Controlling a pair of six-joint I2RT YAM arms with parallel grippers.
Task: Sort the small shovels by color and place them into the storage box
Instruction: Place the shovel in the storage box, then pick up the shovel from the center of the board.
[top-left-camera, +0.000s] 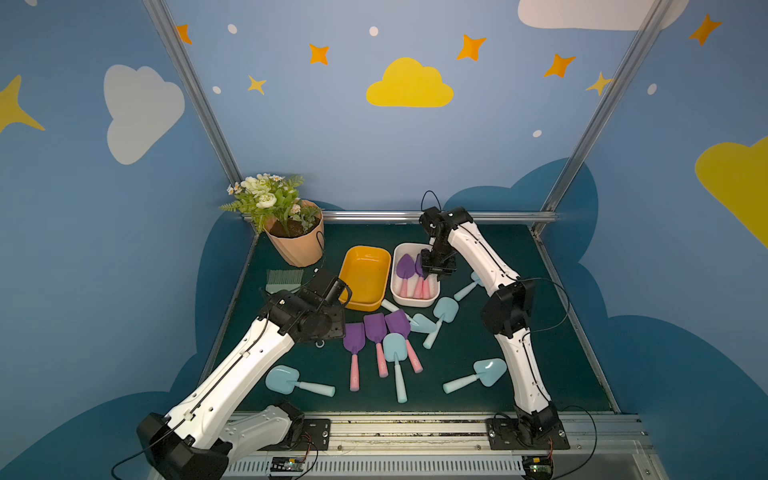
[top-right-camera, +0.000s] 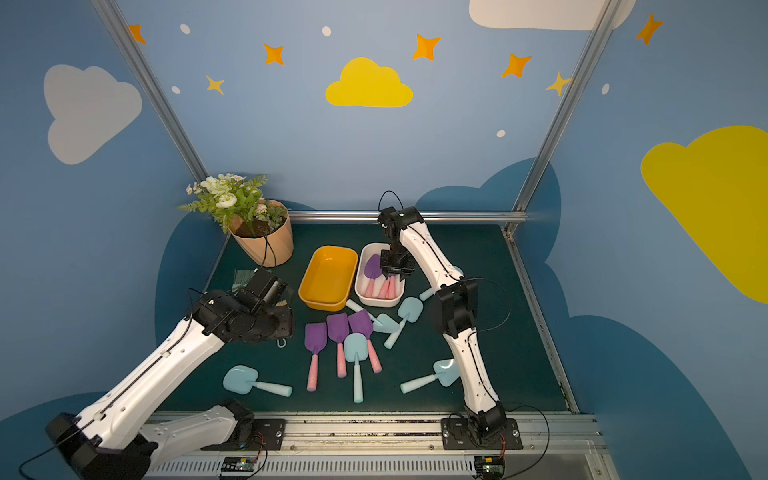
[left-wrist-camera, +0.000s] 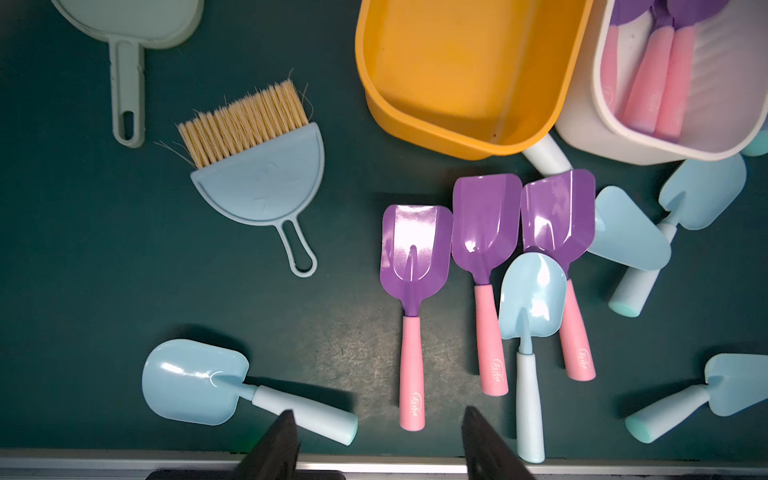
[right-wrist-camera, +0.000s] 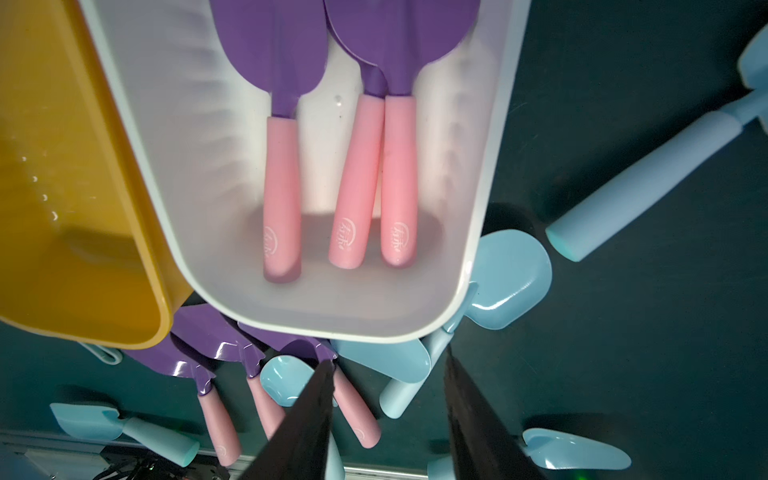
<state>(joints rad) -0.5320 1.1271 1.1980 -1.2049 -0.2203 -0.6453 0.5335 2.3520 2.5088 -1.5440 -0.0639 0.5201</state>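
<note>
Over in the far left corner a flowerpot stands with white blooms. A brush lies on the green mat near it. The left gripper hangs above the mat, its jaws apart with nothing between them. On the near left a blue shovel lies alone, handle pointing right.

Further right sits the yellow tub, its floor bare. Just near of it three purple shovels lie side by side on the mat, pink handles toward the near edge. Another blue shovel lies across the rightmost one's handle.

Just beside the yellow tub, on its right, is the white tub, with three more purple shovels inside, handles toward its near end. The right gripper hovers over that tub, jaws parted and empty.

Right of the purple row two blue shovels overlap beside the white tub's near corner. One more shows partly behind the right arm, and the last lies on the near right.
</note>
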